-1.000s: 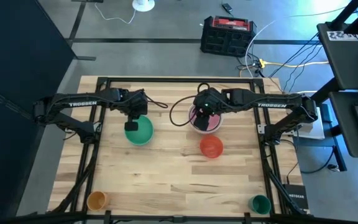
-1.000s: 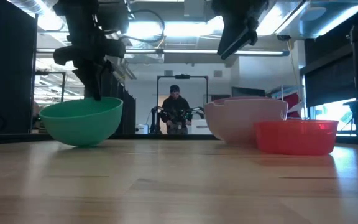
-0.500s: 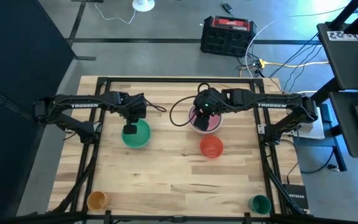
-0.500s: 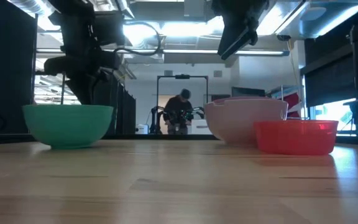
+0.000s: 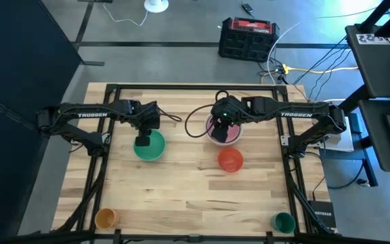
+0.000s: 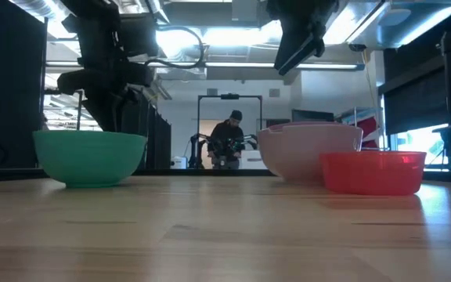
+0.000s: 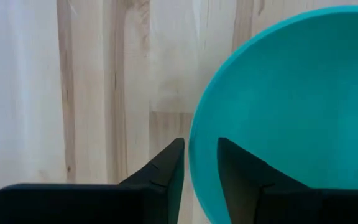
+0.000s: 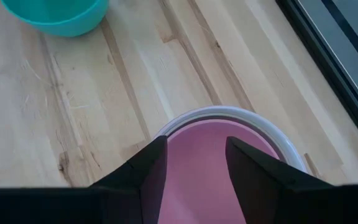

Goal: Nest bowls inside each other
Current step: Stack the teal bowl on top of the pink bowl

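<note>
The green bowl (image 5: 152, 146) stands level on its base on the table (image 5: 181, 190), left of centre. My left gripper (image 7: 201, 168) points down at this bowl's left rim and is open, one finger outside the wall and one inside. The pink bowl (image 5: 226, 133) sits inside a pale bowl (image 8: 272, 134) at the middle back. My right gripper (image 8: 194, 162) hangs open above the pink bowl, well clear of it in the low view. The red bowl (image 6: 373, 172) stands alone on the table, just nearer than the pink one. My left gripper stands astride the green bowl's left rim (image 7: 194, 146) from above, one finger on each side of the wall. A strip of wood shows between the outer finger (image 7: 169, 171) and the rim. Whether the inner finger (image 7: 235, 168) touches the wall, I cannot tell.
An orange cup (image 5: 105, 218) stands at the near left corner and a green cup (image 5: 284, 221) at the near right. Black frame rails run along the table's edges. A person (image 6: 229, 141) is in the room behind. Bare wood lies across the table's near half.
My left gripper has come down a little toward the table's left edge with the green bowl. The bowl was tilted a second ago; now it stands level on its base, slightly further left. The right arm has kept still.
</note>
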Controlling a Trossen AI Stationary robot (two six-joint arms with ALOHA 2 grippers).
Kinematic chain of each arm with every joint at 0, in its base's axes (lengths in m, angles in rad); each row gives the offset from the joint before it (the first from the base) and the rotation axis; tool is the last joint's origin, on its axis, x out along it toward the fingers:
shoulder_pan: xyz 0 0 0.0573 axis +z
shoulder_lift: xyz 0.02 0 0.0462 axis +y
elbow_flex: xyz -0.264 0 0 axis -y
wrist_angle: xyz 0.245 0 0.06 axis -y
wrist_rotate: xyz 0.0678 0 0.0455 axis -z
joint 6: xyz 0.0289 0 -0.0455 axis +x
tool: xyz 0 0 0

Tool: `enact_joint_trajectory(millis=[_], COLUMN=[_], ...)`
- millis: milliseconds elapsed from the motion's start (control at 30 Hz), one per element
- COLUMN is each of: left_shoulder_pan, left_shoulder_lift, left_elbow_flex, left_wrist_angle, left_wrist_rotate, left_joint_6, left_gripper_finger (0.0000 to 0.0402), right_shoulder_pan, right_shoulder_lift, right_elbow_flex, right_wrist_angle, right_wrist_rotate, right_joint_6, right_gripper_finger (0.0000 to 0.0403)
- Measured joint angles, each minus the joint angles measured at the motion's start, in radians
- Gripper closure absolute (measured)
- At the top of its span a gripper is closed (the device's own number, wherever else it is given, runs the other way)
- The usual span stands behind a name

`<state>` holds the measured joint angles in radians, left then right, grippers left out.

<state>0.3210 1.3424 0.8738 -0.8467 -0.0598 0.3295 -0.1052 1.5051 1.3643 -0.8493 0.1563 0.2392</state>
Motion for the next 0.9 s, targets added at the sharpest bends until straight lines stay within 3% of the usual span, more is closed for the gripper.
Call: enact_joint_trajectory(millis=[167, 567, 900], left_shoulder_pan=[0.000, 0.000, 0.004], left_shoulder_lift=[0.007, 0.085, 0.098], left_elbow_flex=[0.000, 0.000, 0.000], left_wrist_angle=[0.001, 0.075, 0.064], left_wrist_rotate=[0.008, 0.016, 0.021], left_joint_6=[0.000, 0.019, 0.034], left_gripper_finger=[0.0319, 0.0320, 0.0359], right_shoulder_pan=[0.000, 0.001, 0.001], right_shoulder_lift=[0.000, 0.000, 0.000], right_elbow_flex=[0.000, 0.000, -0.001], right_wrist_angle=[0.000, -0.016, -0.016], right_wrist_rotate=[-0.006, -0.029, -0.026], right_joint_6=[0.000, 0.017, 0.017], right_gripper_finger=[0.0254, 0.0254, 0.0254])
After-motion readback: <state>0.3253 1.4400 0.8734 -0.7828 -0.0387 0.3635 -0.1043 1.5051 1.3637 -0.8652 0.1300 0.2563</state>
